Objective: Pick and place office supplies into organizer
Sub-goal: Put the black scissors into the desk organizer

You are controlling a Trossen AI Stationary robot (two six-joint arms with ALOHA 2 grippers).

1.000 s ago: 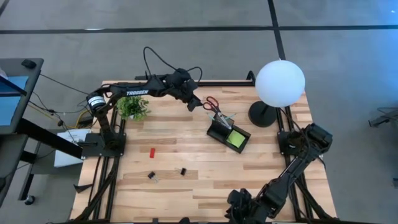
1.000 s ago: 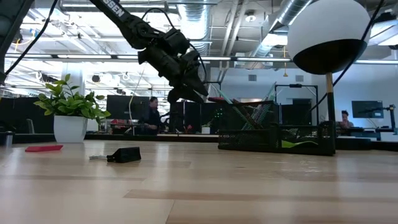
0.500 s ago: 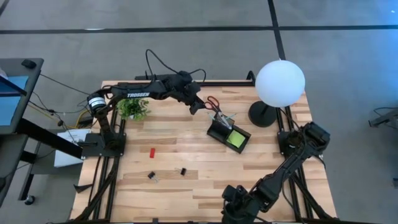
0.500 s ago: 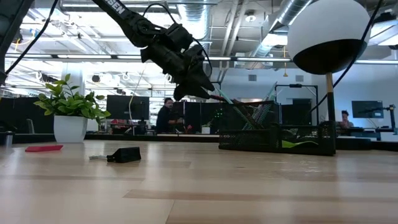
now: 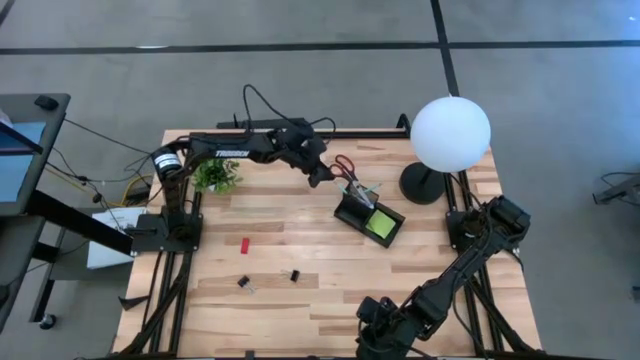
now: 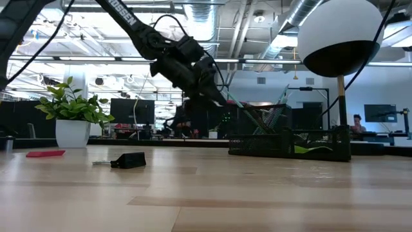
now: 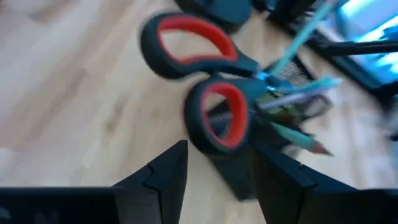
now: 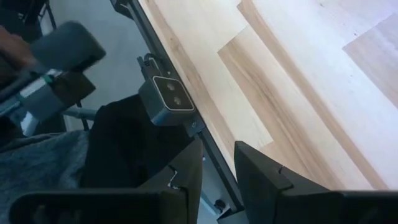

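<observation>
From above, I have the left gripper (image 5: 322,175) at about eleven o'clock of the organizer (image 5: 367,216), just beside the red-handled scissors (image 5: 343,167) that stand in its taller section; a sideways nudge from here could tip the organizer or drag it. The red block (image 5: 244,244) and two black clips (image 5: 269,279) lie well apart at seven o'clock, not yet collected. At table level, the left gripper (image 6: 215,96) hangs at ten o'clock over the organizer (image 6: 290,145), near the pens. My left wrist view shows the jaws apart and empty, the scissors (image 7: 208,87) between and beyond them; closing now risks snagging a handle loop. The right gripper (image 8: 217,168) waits off the table's near edge, fingers slightly apart, empty.
</observation>
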